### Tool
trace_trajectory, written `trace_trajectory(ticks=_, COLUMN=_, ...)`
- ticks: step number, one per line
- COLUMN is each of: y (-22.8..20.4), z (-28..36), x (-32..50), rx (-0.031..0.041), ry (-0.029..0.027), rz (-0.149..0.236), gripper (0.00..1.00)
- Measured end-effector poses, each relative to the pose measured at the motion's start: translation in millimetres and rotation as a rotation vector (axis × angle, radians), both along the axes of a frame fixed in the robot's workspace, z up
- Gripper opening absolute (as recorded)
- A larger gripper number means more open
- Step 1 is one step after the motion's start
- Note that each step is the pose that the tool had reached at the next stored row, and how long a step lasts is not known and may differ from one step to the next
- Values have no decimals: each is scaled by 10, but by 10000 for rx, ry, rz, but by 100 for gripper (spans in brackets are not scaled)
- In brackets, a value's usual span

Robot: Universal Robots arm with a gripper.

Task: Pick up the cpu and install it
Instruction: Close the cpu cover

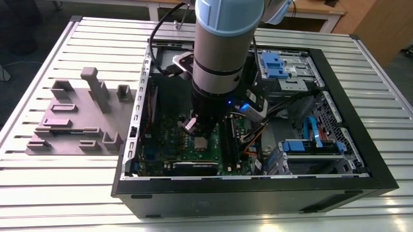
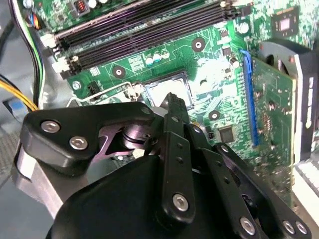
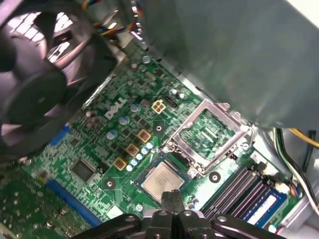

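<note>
Slatted aluminium counter carries an open PC case. A grey fixture block sits beside it, on the exterior view's left. The arm reaches straight down into the case, over the motherboard.

Cpu: lies silver face up in its socket on the board, between the memory slots and the row of yellow-topped components. It looks flat, though I cannot confirm full seating. The hinged load frame stands swung open next to it, so nothing clamps the chip.

Jaws: closed against each other, nothing between them, tips just at the near edge of the cpu. Whether they touch it cannot be told.

Risks, as judged:
- The chip only rests in the socket. A brush from the closed tips could slide or tilt it, and pressure on a tilted chip could damage the socket contacts.
- An off-centre push could lift the opposite edge.
- The open frame and the fan are close to the wrist. A sideways move could snag either.
</note>
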State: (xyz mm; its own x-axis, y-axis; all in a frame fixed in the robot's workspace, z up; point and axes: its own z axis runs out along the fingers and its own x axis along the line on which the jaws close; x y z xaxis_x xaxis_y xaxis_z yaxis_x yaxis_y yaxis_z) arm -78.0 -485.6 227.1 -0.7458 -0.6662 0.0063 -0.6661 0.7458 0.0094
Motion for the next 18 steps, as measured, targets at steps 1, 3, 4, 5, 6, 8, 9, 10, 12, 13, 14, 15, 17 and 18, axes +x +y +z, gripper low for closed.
trace_trajectory(ticks=1, y=0, z=-1, x=0, rx=-1, ry=0, rz=189, gripper=10)
trace_trajectory(ticks=3, y=0, z=-4, x=0, rx=0, ry=0, rz=549, gripper=10)
trace_trajectory(ticks=4, y=0, z=-5, x=0, rx=1, ry=0, rz=664, gripper=10)
trace_trajectory(ticks=5, y=0, z=-5, x=0, rx=1, ry=-1, rz=676, gripper=10)
trace_trajectory(ticks=6, y=0, z=-5, x=0, rx=0, ry=0, rz=676, gripper=10)
trace_trajectory(ticks=8, y=0, z=-5, x=0, rx=0, ry=0, rz=676, gripper=10)
trace_trajectory(ticks=9, y=0, z=-5, x=-1, rx=0, ry=-3, rz=677, gripper=10)
trace_trajectory(ticks=10, y=0, z=-5, x=-1, rx=8, ry=-15, rz=695, gripper=10)
trace_trajectory(ticks=12, y=0, z=-5, x=-2, rx=91, ry=-28, rz=876, gripper=10)
trace_trajectory(ticks=13, y=0, z=-5, x=-2, rx=127, ry=-32, rz=984, gripper=10)
trace_trajectory(ticks=14, y=0, z=-6, x=-2, rx=147, ry=-35, rz=1111, gripper=10)
trace_trajectory(ticks=15, y=1, z=-12, x=-1, rx=155, ry=-39, rz=1226, gripper=10)
trace_trajectory(ticks=17, y=2, z=-14, x=3, rx=150, ry=-38, rz=1320, gripper=10)
trace_trajectory(ticks=18, y=6, z=-15, x=14, rx=150, ry=-38, rz=1325, gripper=10)
